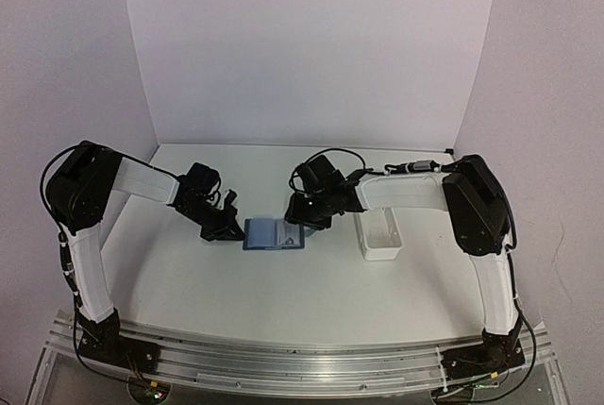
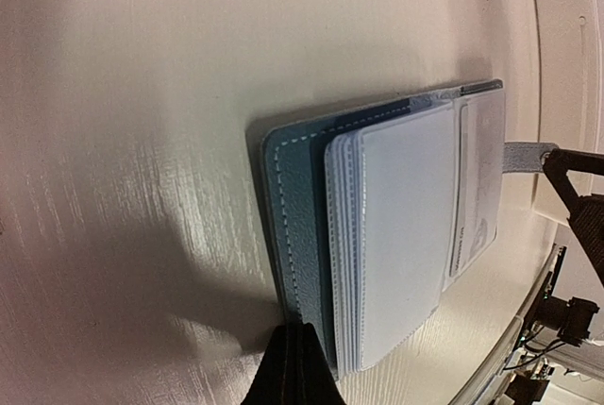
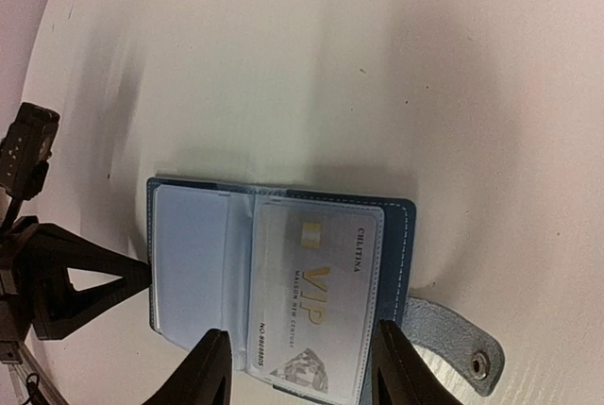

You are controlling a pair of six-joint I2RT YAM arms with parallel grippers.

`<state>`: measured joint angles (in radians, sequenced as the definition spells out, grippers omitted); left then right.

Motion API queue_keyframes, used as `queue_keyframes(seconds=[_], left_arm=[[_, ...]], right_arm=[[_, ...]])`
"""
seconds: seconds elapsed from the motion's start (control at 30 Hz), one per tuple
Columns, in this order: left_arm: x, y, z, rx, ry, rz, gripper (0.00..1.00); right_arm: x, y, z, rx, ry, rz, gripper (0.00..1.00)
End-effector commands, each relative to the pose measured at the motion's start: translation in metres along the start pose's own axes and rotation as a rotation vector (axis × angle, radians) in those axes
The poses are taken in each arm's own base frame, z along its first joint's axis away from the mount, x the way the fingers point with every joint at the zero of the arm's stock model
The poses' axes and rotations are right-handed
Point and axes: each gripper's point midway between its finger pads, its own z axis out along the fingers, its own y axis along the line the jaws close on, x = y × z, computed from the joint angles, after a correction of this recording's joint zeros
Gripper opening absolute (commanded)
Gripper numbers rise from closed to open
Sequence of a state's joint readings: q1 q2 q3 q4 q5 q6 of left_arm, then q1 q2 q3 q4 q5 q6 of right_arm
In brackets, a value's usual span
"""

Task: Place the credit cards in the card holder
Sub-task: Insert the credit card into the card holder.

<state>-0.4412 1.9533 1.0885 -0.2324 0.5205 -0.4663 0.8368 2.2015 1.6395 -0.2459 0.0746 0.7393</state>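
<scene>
The right claw (image 3: 302,372) hangs open and empty astride the card (image 3: 316,292) sleeved in the wallet (image 3: 401,235), midway between the side edges of the desk (image 3: 283,65). The left claw (image 2: 294,344), seemingly closed, barely pins the wallet's edge, so any nudge may skid it.

A small blue folding card holder (image 1: 275,234) is laid open and flat on the white table (image 1: 283,301). A pale grey credit card (image 3: 316,292) (gold "VIP" lettering) is seated in its clear sleeve (image 3: 283,226).

Left claw (image 2: 294,348) closed; right claw (image 3: 300,334) spread open.
</scene>
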Motion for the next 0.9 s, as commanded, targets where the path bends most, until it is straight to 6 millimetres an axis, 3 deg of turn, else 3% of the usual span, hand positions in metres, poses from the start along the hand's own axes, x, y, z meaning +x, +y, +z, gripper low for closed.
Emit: queue_keyframes(seconds=[0.0, 0.2, 0.53, 0.6, 0.7, 0.8, 0.87], left_arm=[[0.02, 0.02, 0.014, -0.064, 0.054, -0.007, 0.0], [0.022, 0.02, 0.013, -0.066, 0.057, -0.009, 0.0], [0.021, 0.019, 0.014, -0.065, 0.057, -0.01, 0.0], [0.02, 0.018, 0.013, -0.061, 0.055, -0.007, 0.0], [0.018, 0.015, 0.013, -0.049, 0.054, 0.003, 0.0], [0.018, 0.015, 0.013, -0.052, 0.056, 0.01, 0.0], [0.018, 0.016, 0.013, -0.055, 0.057, 0.011, 0.0]], right_arm=[[0.009, 0.006, 0.011, -0.023, 0.044, 0.026, 0.47], [0.017, 0.003, 0.023, -0.024, 0.074, 0.028, 0.48], [0.016, -0.002, 0.02, -0.001, 0.057, 0.018, 0.49], [0.012, 0.001, 0.018, -0.007, 0.046, -0.001, 0.5], [0.003, 0.023, 0.013, -0.048, 0.018, -0.095, 0.51], [-0.001, 0.038, 0.01, -0.005, -0.047, -0.208, 0.62], [0.005, 0.038, 0.017, 0.042, -0.061, -0.255, 0.65]])
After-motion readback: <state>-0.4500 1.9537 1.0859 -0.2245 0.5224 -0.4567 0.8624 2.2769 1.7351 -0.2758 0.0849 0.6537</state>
